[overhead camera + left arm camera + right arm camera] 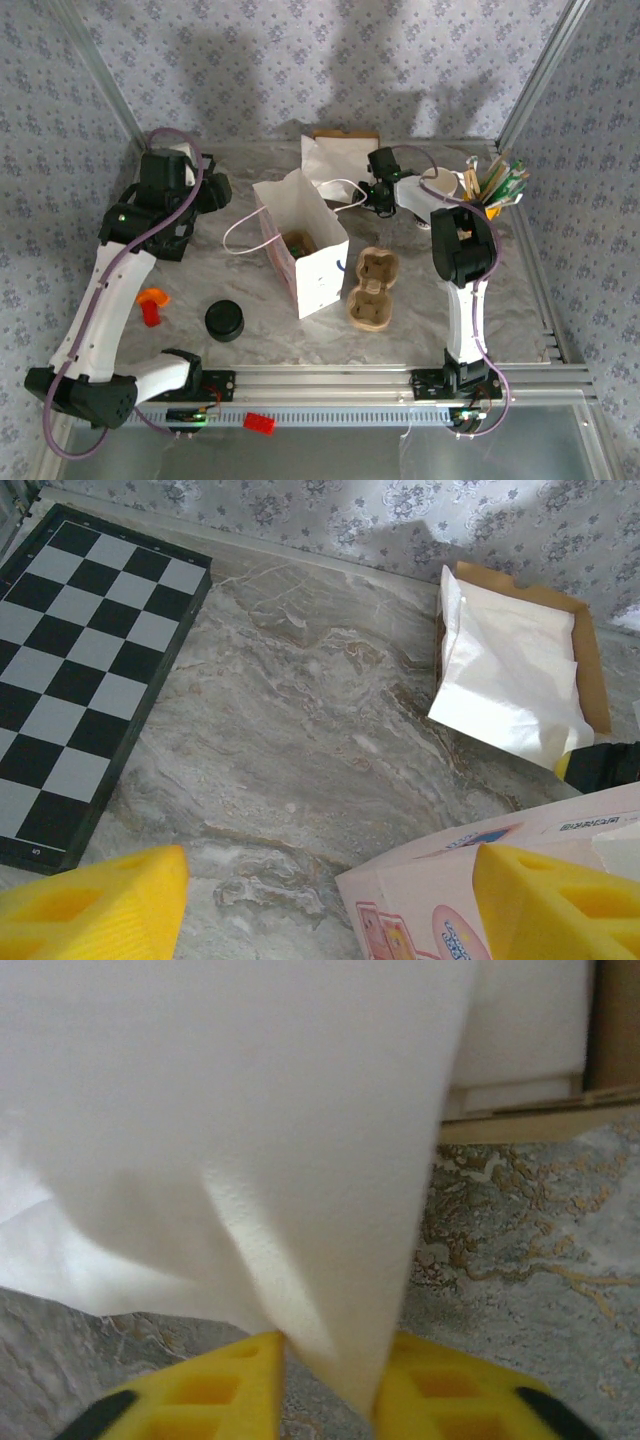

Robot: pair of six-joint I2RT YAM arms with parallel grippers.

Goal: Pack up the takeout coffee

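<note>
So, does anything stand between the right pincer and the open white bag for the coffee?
Nothing solid that I can see. The right pincer, closing on a white paper, hangs behind and right of the white bag. Only the bag's thin cord handle loops across the gap between them.

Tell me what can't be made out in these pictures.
- Top view: the paper bag hides most of its contents behind its walls. The dark item inside is too small to identify.
- Right wrist view: the napkin, between the right gripper's fingers, is blurred and blocks most of what lies behind it.
- Left wrist view: the pink printed packaging is cut off by the bottom edge, and its print is too small to read.
</note>
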